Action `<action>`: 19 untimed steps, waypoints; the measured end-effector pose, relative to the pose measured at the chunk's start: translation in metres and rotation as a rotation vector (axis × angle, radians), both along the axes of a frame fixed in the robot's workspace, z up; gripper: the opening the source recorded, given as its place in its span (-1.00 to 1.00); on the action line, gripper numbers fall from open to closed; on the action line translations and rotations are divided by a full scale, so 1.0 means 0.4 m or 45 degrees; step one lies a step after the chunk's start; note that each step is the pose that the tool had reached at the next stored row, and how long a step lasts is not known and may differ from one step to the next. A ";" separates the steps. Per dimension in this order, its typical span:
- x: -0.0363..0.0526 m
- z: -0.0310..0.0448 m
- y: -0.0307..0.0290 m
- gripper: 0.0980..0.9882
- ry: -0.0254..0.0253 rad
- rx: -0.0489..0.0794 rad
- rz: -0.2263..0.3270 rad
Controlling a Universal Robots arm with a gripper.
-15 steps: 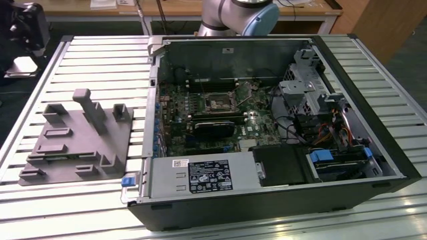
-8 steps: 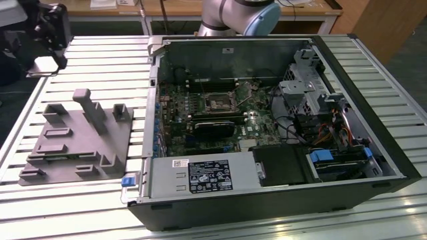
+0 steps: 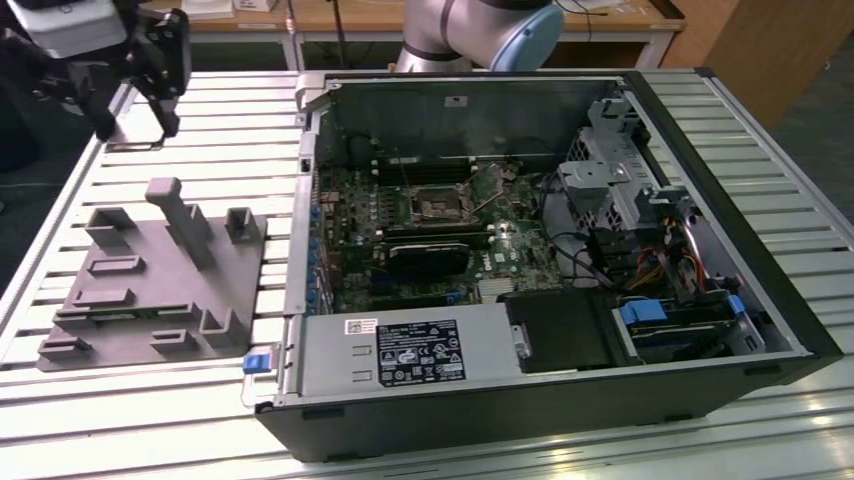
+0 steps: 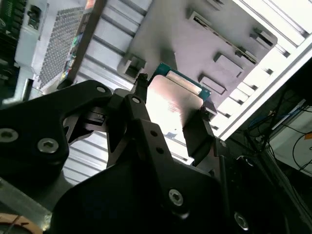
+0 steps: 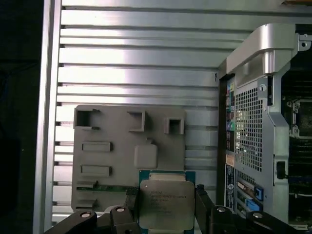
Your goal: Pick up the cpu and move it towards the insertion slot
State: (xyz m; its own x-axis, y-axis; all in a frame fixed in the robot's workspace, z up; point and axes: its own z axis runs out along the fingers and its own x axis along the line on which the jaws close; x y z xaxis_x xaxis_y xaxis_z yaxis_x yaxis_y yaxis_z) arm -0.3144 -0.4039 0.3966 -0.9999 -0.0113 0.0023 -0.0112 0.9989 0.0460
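Gripper (image 5: 166, 207), black, two-fingered: fingers closed on the cpu (image 5: 166, 204), one finger (image 5: 130, 199) at each of two opposite edges. In the second wrist view the same gripper (image 4: 168, 122) shows the cpu (image 4: 170, 105) clamped between its fingertips, the chip's flat face glaring under the light.

Cpu: small square chip, silvery metal top with a green border, held in the air above the grey fixture tray (image 5: 112, 146), clear of the tray's surface.

Grey fixture tray (image 3: 147, 290): flat plastic plate with upright posts and shallow pockets, lying on the slatted aluminium table (image 3: 200, 130). In the exterior view the gripper (image 3: 134, 100) hangs above the table just beyond the tray's far end, towards that view's left.

Slatted aluminium table: ribbed silver surface carrying both the tray and the computer case (image 3: 561, 400).

Computer case: black tower laid on its side, side panel off, standing beside the tray on the exterior view's right. Its perforated rear panel (image 5: 248, 131) appears next to the tray in the first wrist view.

Insertion slot (image 3: 439, 204): square dark socket with a silvery frame, on the green motherboard (image 3: 387, 240) inside the case, well apart from the tray and from the held cpu.

Robot arm base (image 3: 467, 35): grey, beyond the case's far wall.
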 end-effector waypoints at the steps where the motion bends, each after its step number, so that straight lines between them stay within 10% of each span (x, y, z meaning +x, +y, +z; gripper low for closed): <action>1: 0.011 0.000 0.001 0.00 0.0001 0.000 0.000; 19: 0.150 -0.007 0.075 0.00 0.0001 0.000 0.000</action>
